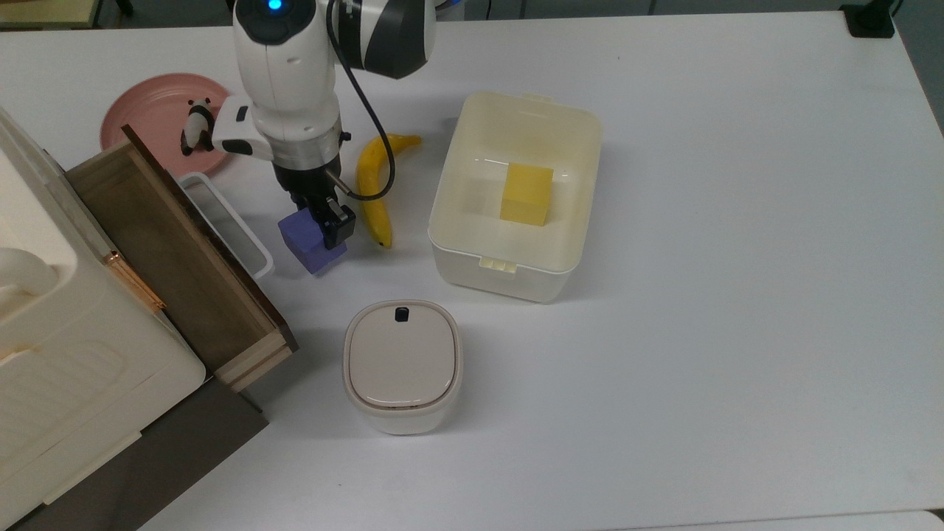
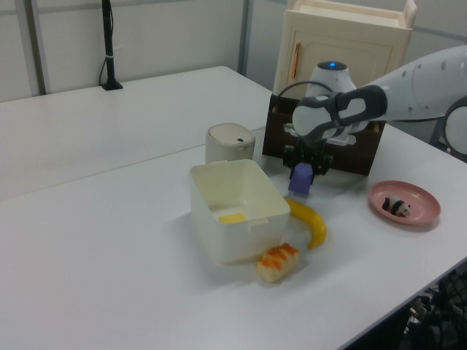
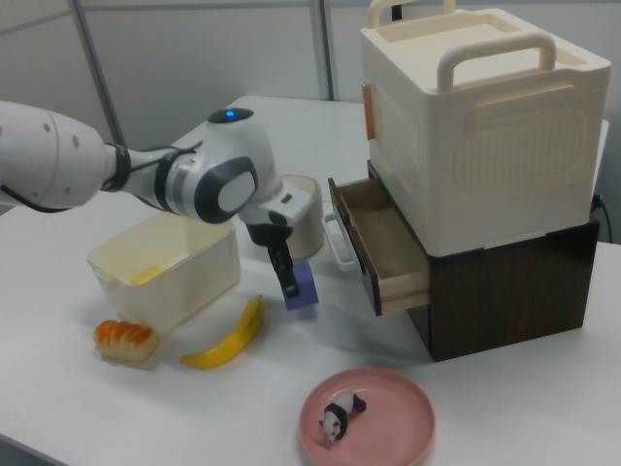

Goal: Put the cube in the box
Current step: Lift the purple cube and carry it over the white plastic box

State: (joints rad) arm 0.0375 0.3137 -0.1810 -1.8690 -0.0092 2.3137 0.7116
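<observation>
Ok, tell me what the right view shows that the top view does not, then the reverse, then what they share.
The right view shows the orange-topped bread beside the box and the handled cream case atop the dark cabinet. The top view shows the yellow cube inside the box and the bin's black button. Both show the gripper shut on the cube, the banana and the pink plate.

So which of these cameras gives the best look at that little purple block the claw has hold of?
The top view: the cube shows its upper face and a side, with the claw pinching it beside the banana. In the right view the cube hangs clear of the table, partly behind a finger. In the left view it is mostly in plain sight below the claw.
</observation>
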